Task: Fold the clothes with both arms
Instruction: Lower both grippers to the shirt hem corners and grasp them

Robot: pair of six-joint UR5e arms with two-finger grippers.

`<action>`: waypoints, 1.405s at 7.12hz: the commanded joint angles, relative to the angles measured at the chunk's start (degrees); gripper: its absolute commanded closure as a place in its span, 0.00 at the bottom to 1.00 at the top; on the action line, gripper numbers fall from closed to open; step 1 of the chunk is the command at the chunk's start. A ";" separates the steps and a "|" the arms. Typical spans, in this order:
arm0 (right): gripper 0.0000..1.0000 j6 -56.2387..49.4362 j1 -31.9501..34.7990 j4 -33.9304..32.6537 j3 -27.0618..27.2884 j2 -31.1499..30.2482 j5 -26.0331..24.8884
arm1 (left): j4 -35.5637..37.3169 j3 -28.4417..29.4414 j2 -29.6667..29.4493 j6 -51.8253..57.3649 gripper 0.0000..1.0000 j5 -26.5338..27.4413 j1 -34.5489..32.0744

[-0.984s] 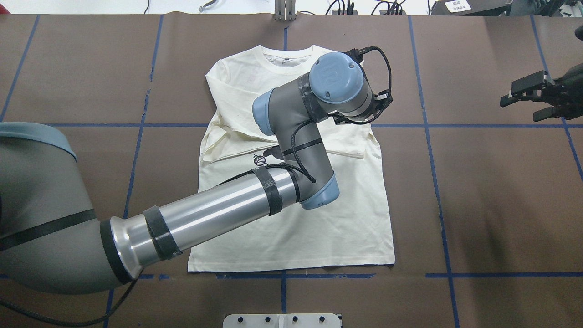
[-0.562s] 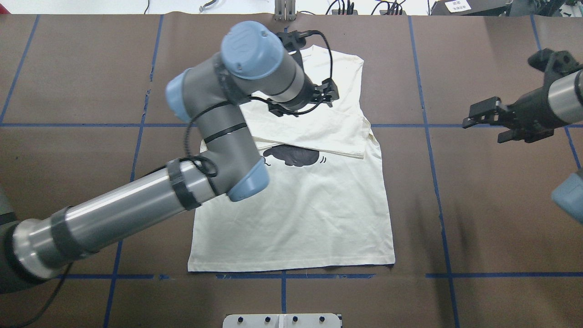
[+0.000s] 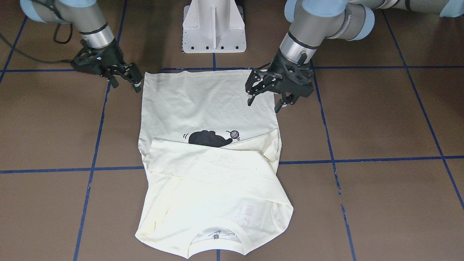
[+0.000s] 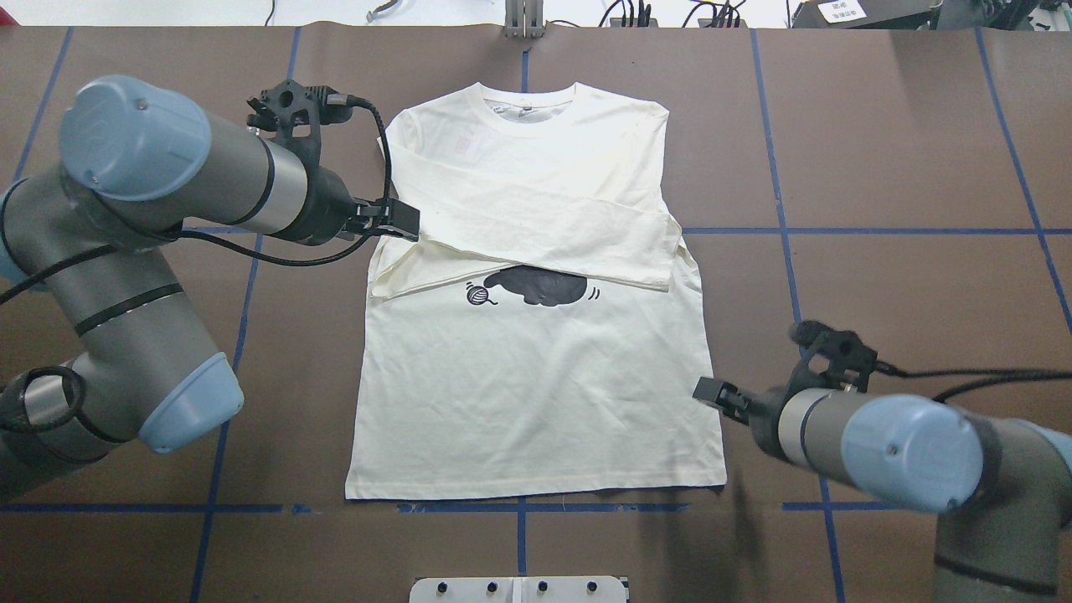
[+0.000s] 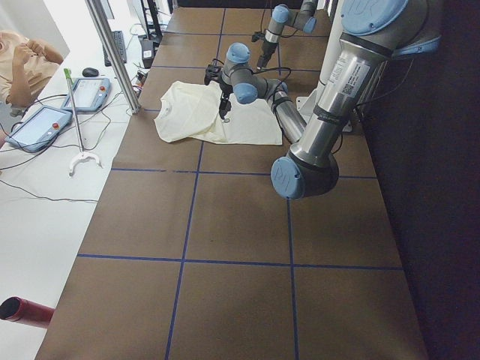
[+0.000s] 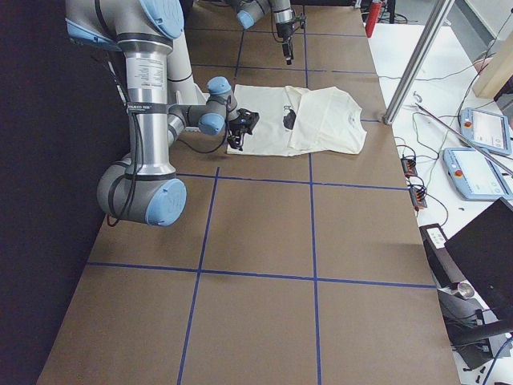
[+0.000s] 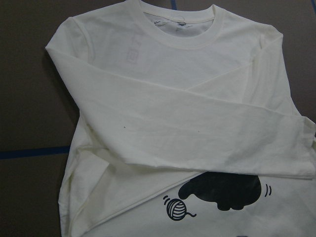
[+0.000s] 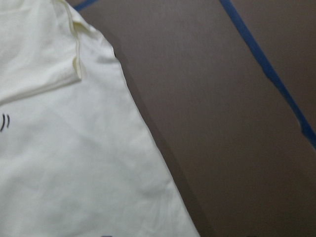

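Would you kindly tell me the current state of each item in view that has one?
Shirt: lying flat, print up, both sleeves folded across the chest, body not yet folded.
Left arm: jaws open, holding nothing, raised over the shirt.
Right arm: jaws open, holding nothing, by the hem corner.

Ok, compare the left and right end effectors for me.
The left black two-finger end effector hangs high, its wrist camera taking in the whole chest of the cream long-sleeved shirt; the right black two-finger end effector sits low, seeing only a side edge. The left flanks one side, the right the other, near the hem. Both look open and empty.
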 commanded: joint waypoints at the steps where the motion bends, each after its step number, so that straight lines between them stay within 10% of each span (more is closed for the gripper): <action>1: 0.16 8.47 -6.21 -5.39 0.92 -0.38 -3.64 | -0.01 -0.25 0.89 0.22 0.12 0.02 -0.21; 7: 0.32 11.30 -7.81 -6.72 -4.36 4.02 -4.43 | -0.01 0.80 0.89 -0.48 0.10 0.02 0.15; 10: 0.82 10.95 -7.10 -11.27 -3.84 4.27 -6.62 | -0.01 0.98 0.89 -0.48 0.10 0.11 0.15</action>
